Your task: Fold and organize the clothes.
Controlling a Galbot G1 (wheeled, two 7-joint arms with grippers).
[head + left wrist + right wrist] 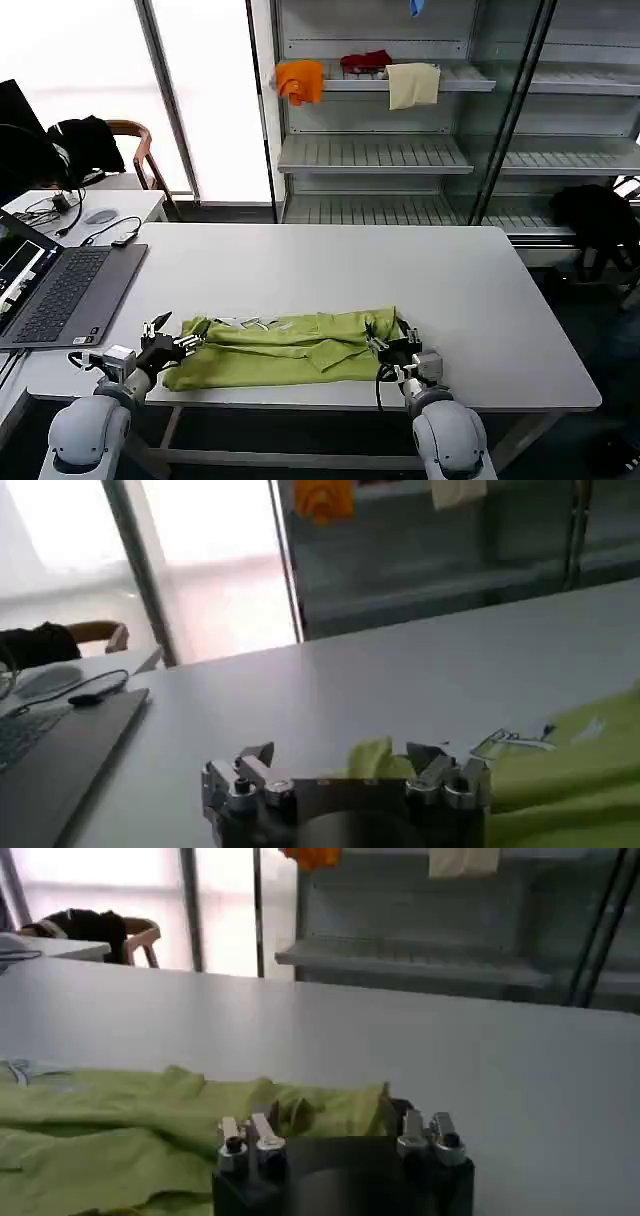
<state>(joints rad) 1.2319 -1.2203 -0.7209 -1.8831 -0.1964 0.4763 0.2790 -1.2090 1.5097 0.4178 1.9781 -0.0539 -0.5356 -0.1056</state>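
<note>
we've got the left gripper (170, 340) and right gripper (392, 352), jaws wide, at either end of the t-shirt (290, 350); uneven pinches could skew our fold.

A white table (480, 290) carries the work. A yellow-green T-shirt (290, 350) lies bunched at its near edge. A laptop (60, 295) sits on its left side.

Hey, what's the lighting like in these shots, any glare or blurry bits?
Head view: the windows at upper left are blown out white, while the T-shirt and table are evenly lit. Left wrist view: the window glare is pinkish and the shelves behind look soft, as does the left gripper. Right wrist view: the right gripper is slightly soft too.
</note>
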